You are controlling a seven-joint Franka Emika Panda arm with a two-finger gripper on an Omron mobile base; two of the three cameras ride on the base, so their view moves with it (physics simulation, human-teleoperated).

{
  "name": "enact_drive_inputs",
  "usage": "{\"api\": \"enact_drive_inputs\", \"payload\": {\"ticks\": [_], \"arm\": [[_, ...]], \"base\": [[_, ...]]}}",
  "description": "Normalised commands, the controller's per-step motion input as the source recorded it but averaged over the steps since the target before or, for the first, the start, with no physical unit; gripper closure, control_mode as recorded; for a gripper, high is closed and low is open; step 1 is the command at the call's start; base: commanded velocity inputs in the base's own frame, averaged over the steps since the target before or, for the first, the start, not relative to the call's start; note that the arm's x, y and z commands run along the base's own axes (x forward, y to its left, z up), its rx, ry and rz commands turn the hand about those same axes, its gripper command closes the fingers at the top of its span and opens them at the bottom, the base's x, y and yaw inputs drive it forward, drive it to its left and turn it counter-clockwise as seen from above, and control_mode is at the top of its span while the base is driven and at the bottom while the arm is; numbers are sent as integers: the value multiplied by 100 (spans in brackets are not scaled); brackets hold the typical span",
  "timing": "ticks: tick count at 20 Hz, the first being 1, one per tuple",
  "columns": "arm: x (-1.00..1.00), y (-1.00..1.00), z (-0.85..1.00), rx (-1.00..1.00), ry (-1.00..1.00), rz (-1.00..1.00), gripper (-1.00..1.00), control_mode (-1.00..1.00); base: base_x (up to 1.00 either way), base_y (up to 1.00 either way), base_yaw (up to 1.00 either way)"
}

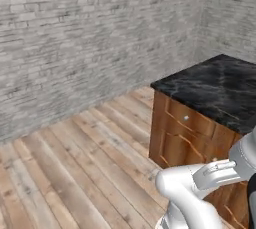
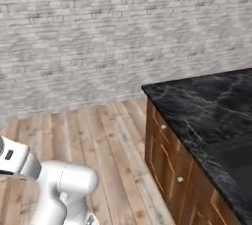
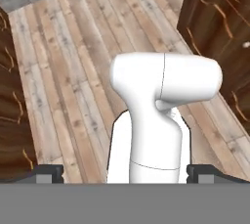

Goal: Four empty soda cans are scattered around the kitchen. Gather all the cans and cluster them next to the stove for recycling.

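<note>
The tool is pointed down at the pale wood plank floor, its two dark fingertips spread wide apart with nothing between them. The black marble worktop on brown wooden cabinets gets cut off at the right edge. Whitish-grey brick wall runs behind. No readable writing anywhere, and no red soda cans or stove around here.

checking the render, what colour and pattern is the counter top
Black with pale grey marble veining, on the counter top; it shows best in the right base view.
</note>
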Motion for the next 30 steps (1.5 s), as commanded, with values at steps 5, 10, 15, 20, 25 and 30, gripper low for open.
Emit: {"api": "enact_drive_inputs", "payload": {"ticks": [5,10,15,20,25,30], "arm": [[0,0,0,0,0,0,-100,100],[0,0,0,0,0,0,-100,100],[0,0,0,0,0,0,-100,100],[0,0,0,0,0,0,-100,100],[0,0,0,0,0,0,-100,100],[0,0,0,0,0,0,-100,100]], "base": [[0,47,-59],[0,-4,-55],[0,-41,-54],[0,-78,-43],[0,-97,-36],[0,-100,-27]]}}
